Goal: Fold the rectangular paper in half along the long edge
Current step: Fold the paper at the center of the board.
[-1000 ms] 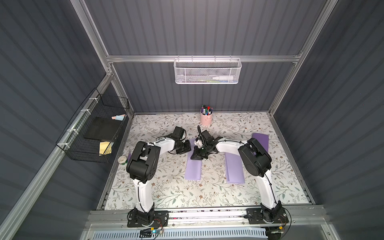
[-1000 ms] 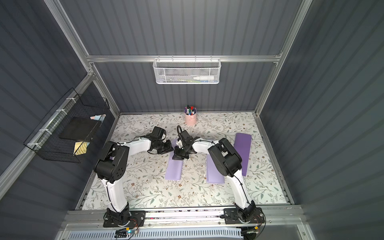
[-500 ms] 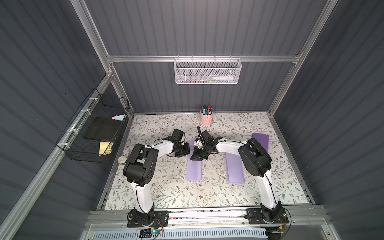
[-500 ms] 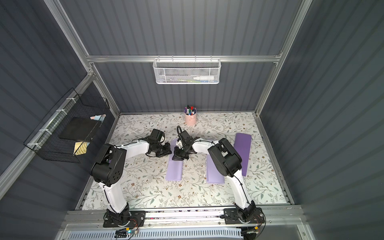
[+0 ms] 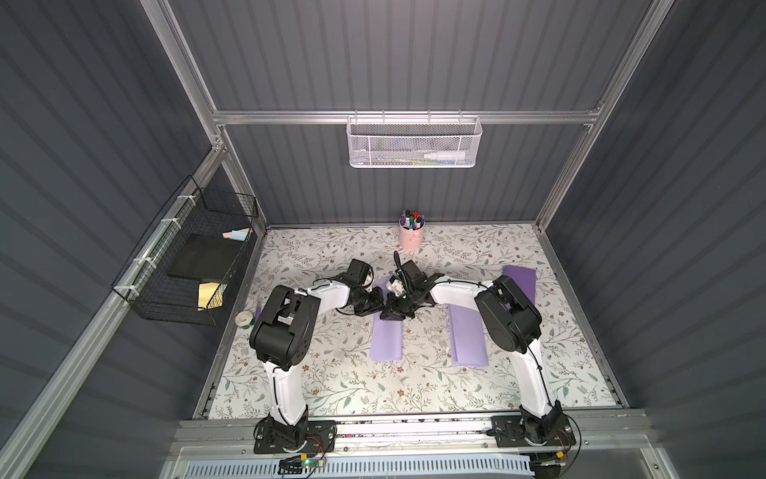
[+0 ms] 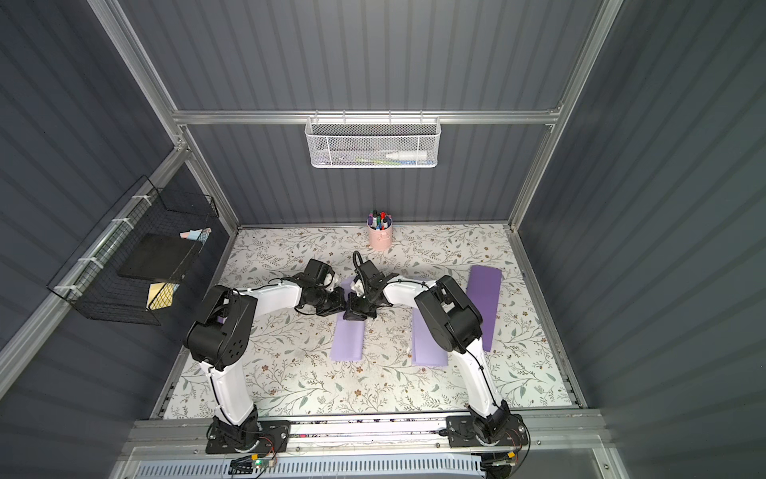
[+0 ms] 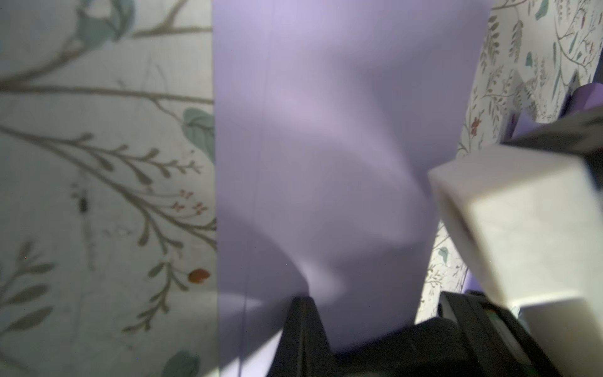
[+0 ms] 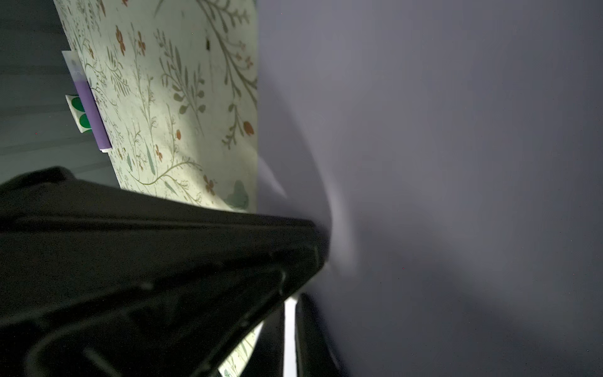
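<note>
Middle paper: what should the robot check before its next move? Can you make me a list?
1. Left gripper shut on the paper: ok.
2. Right gripper shut on the paper: ok.
3. Both grips near the middle of the paper's length, side by side: ok.
4. Near end lying flat on the table: ok.
5. Paper's edges lined up under the grippers: cannot tell, the grippers hide them.
6. Cup apart from both arms: ok.
</note>
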Robot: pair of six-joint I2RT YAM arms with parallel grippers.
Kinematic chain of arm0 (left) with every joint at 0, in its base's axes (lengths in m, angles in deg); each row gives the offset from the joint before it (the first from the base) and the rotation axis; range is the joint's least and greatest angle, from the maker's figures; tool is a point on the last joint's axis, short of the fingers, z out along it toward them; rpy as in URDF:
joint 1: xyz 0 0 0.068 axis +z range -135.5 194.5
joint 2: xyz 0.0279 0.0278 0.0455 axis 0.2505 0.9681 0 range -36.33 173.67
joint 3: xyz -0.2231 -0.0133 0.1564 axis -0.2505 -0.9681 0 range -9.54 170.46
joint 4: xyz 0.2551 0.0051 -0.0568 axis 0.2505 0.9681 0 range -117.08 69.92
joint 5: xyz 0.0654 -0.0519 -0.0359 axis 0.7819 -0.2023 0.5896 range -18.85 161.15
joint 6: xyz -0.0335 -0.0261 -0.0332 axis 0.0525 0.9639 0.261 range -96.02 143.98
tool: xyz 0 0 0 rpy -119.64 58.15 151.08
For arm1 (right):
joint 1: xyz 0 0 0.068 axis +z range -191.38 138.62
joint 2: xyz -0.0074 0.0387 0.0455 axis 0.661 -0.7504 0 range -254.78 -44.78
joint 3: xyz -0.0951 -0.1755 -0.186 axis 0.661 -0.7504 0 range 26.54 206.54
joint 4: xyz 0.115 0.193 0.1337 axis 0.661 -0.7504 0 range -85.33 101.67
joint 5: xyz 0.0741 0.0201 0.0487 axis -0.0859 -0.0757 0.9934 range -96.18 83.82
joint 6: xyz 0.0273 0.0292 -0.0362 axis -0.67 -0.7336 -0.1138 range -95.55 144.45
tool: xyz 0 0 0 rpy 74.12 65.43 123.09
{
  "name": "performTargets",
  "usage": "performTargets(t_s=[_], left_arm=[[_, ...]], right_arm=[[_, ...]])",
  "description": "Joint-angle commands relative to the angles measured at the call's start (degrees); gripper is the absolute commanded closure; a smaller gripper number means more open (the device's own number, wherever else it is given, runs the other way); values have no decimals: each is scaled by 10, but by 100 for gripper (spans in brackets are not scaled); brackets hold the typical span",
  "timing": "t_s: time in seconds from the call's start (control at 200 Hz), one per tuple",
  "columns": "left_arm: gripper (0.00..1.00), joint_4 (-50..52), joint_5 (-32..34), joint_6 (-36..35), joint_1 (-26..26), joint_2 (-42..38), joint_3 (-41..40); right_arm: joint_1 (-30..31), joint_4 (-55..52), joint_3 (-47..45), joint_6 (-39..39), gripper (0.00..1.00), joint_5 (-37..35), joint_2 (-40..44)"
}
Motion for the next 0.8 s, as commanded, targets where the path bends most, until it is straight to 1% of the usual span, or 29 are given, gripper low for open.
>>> performTargets(t_s=[0.0,0.065,0.125,0.21,0.22,0.325,0.43,0.495,0.59,0.66,0.725,0.795], left_arm=[[94,28,22,-5,-3,15,-2],[94,30,22,-6,-3,17,-4],[95,31,22,-6,-3,17,-7],[94,32,22,-7,-2,17,-11],[94,32,36,-7,-3,17,-12],[94,33,43,-9,-3,16,-17],[94,33,43,-10,-3,18,-18],[94,33,43,-10,-3,17,-18],[94,33,43,-10,-3,13,-19],[94,31,41,-10,-3,12,-19],[95,27,38,-8,-3,14,-19],[94,24,35,-6,-3,14,-21]], right_arm=[[2,-32,-13,10,87,-8,14],[1,-34,-13,13,85,-6,24],[-2,-39,-14,15,82,-3,40],[-16,-34,-35,18,77,-1,80],[-18,-33,-38,18,77,-1,87],[-60,-17,-78,17,71,13,151],[-110,-13,-98,25,66,44,175],[-139,-6,-109,26,66,64,168],[-169,40,-123,13,64,121,137],[-174,74,-124,7,64,149,108],[-174,90,-113,3,64,159,82],[-174,131,-109,-12,63,175,57]])
